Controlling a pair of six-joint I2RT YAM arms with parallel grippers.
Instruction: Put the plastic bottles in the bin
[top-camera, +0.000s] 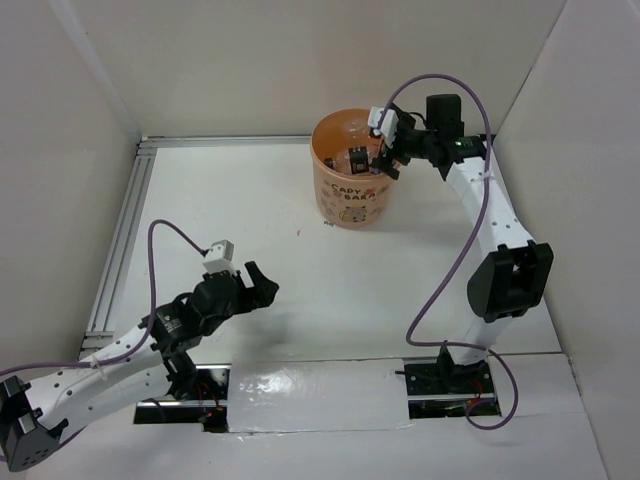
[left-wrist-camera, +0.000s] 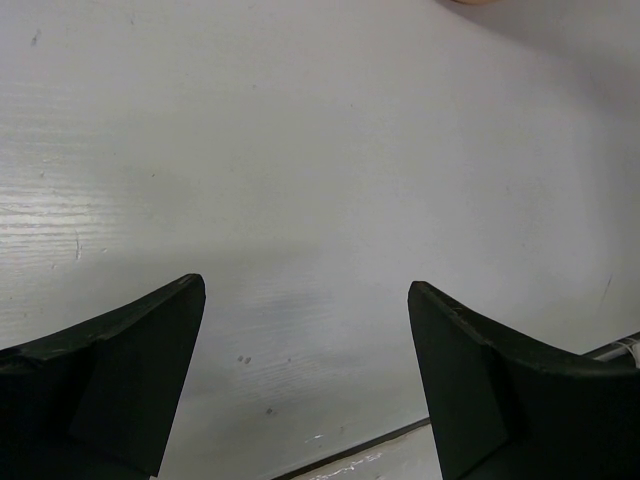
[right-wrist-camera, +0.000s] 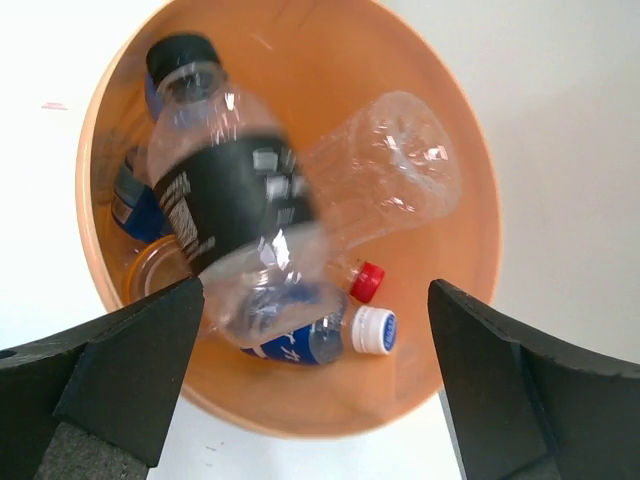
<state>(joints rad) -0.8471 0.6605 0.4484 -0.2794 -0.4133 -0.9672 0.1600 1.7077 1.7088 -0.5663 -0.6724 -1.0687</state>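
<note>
The orange bin (top-camera: 350, 205) with "CAPY BARA" lettering stands at the back of the table. My right gripper (top-camera: 386, 152) hangs over its right rim, jaws wide open with nothing between them. In the right wrist view (right-wrist-camera: 315, 385) I look down into the bin (right-wrist-camera: 470, 250). A dark-labelled bottle (right-wrist-camera: 230, 200) with a black cap appears blurred inside it, free of my fingers. Below it lie a clear bottle with a red cap (right-wrist-camera: 395, 170), a blue-labelled bottle (right-wrist-camera: 300, 345) with a white cap, and others. My left gripper (top-camera: 262, 288) is open and empty over bare table (left-wrist-camera: 305, 385).
White walls enclose the table on three sides. An aluminium rail (top-camera: 125, 230) runs along the left edge. A shiny taped strip (top-camera: 310, 400) lies between the arm bases at the near edge. A sliver of the bin (left-wrist-camera: 470, 2) shows at the top of the left wrist view.
</note>
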